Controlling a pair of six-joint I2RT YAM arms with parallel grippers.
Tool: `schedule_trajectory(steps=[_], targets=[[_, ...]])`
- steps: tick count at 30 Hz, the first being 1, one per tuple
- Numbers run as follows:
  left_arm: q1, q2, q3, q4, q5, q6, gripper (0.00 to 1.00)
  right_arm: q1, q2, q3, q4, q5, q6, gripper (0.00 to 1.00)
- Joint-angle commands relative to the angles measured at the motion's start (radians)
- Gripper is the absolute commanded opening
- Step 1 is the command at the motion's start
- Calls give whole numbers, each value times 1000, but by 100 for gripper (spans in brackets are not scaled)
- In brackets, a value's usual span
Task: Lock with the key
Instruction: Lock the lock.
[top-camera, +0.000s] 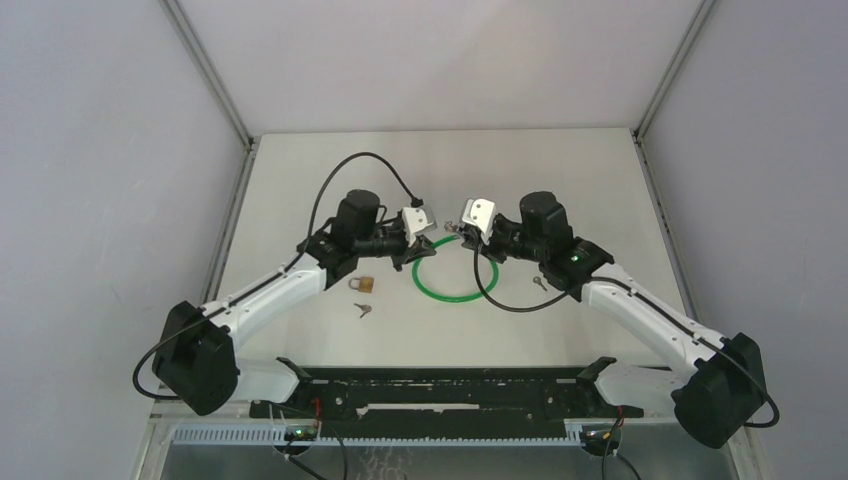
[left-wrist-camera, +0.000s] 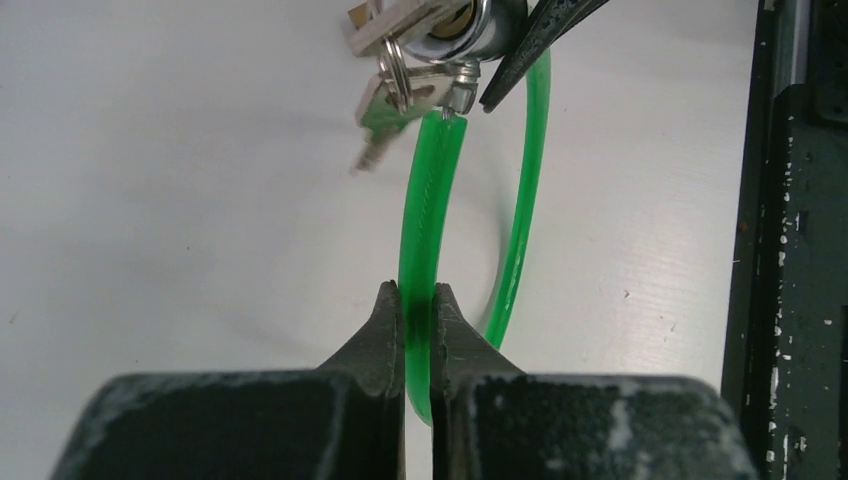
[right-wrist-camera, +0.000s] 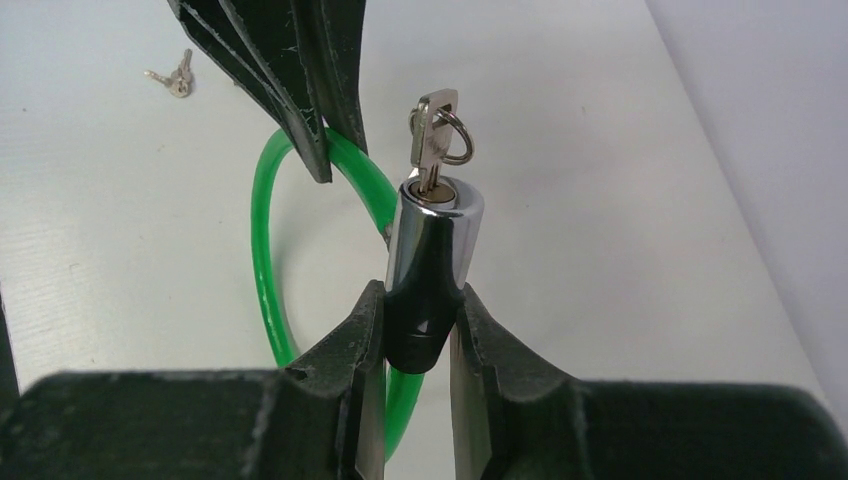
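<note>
Two pincers are meeting tip to tip above the middle of the table (top-camera: 560, 180). The left pincer (left-wrist-camera: 418, 300) is clamping the green cable (left-wrist-camera: 425, 220), its jaws pressed together on one strand. That strand is running straight out ahead of the tips to the lock cylinder (left-wrist-camera: 470, 25). The other strand of the loop is curving away just to the right of the tips.

The right pincer (right-wrist-camera: 420, 300) is gripping the lock cylinder by its black lower end, and the jaws are standing apart only by the width of that body. The chrome end is pointing away from the tips. The key (right-wrist-camera: 432, 130) is sitting in the keyhole at that far end, with a ring (right-wrist-camera: 458, 135) through its head. In the left wrist view a second key (left-wrist-camera: 385, 115) is hanging from this ring. Whether the cable end is seated in the cylinder cannot be told.

The rest of the green loop is hanging in the air below and between both pincers. A padlock (top-camera: 362, 284) and a pair of keys (top-camera: 362, 310) are lying behind the left pincer, beside its arm. A single key (top-camera: 540, 283) is lying behind the right pincer, beside its arm.
</note>
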Motion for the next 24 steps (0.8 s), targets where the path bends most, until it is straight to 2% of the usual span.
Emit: schedule_trajectory(steps=[1, 5, 12, 19, 24], targets=[[-34, -11, 7, 72, 60, 48, 1, 26, -27, -12, 48, 28, -54, 0], [-34, -29, -10, 52, 83, 65, 10, 35, -31, -29, 35, -13, -55, 0], [-33, -63, -17, 6, 94, 91, 40, 45, -14, -36, 6, -52, -69, 0], [-31, -85, -6, -33, 77, 90, 56, 49, -2, -36, -3, -45, -80, 0], [-22, -101, 61, -169, 35, 96, 65, 50, 11, -36, -2, -38, -81, 0]])
